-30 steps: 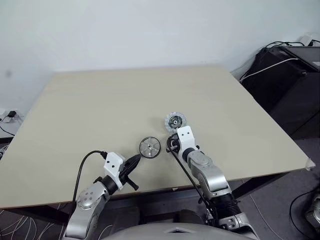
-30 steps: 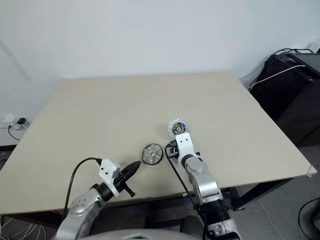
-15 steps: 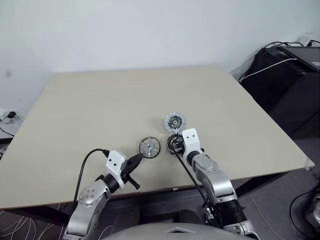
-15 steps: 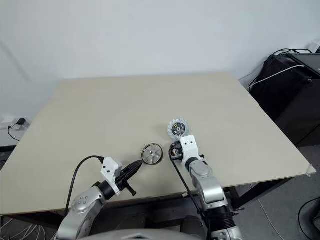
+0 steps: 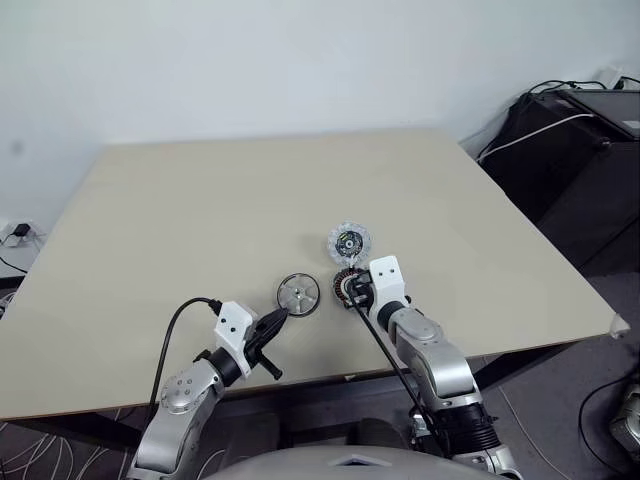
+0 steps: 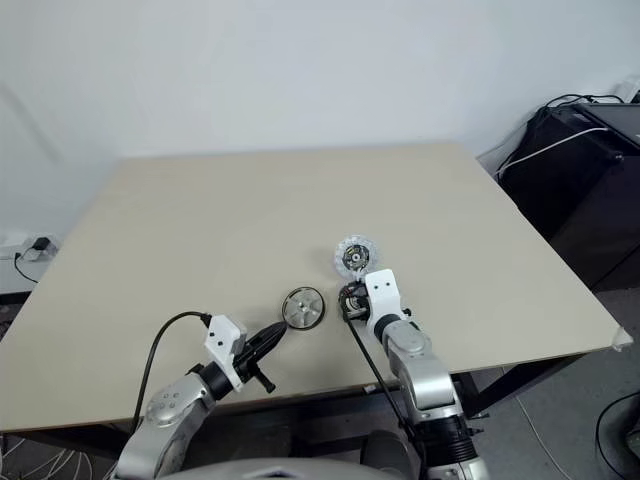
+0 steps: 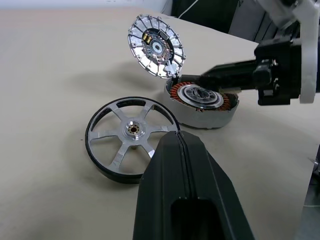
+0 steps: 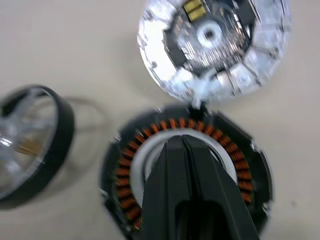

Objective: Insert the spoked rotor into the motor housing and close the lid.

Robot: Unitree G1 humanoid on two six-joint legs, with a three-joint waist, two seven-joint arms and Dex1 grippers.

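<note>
From the head views I see the spoked rotor (image 5: pixel 299 294) lying flat on the pale bench (image 5: pixel 200 220), just beside the motor housing (image 7: pixel 201 101). The left wrist view reveals the lid (image 7: pixel 156 52) tilted against the housing. Right claw (image 8: pixel 182 145) is pressed together over the windings; left claw (image 7: pixel 182 150) is pressed together, empty. Dark equipment (image 5: pixel 580 150) stands beyond the bench.

Even, soft overhead light falling on table (image 5: pixel 200 200); wall behind it darkening toward corners. Faint shadows lying beside spoked rotor (image 7: pixel 131 137). Glare blowing out lid (image 8: pixel 215 42), which is blurring along with motor housing (image 8: pixel 185 175) below it.
</note>
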